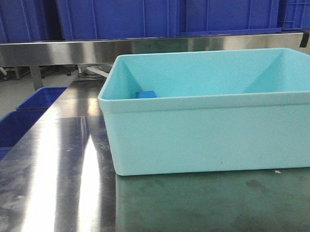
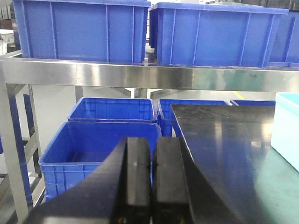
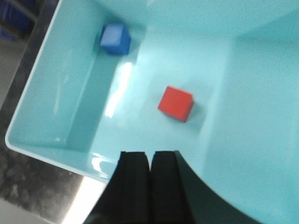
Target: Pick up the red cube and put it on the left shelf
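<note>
The red cube [image 3: 175, 103] lies on the floor of a turquoise tub [image 3: 51, 140], seen in the right wrist view. My right gripper [image 3: 149, 156] hangs shut and empty above the tub's near rim, a short way short of the cube. A small blue cube [image 3: 115, 38] sits in the tub's far left corner and also shows in the front view as the blue cube [image 1: 145, 94]. The red cube is hidden in the front view. My left gripper [image 2: 152, 154] is shut on nothing, off the table's left edge. The left shelf [image 2: 140, 74], a steel rack, carries big blue crates.
The tub [image 1: 207, 139] stands on the shiny steel tabletop [image 1: 55, 175]. Blue crates [image 2: 98, 149] sit low beside the table's left edge, under the rack. More blue crates [image 1: 121, 15] line the rack behind the tub. A steel upright [image 2: 11, 154] stands at far left.
</note>
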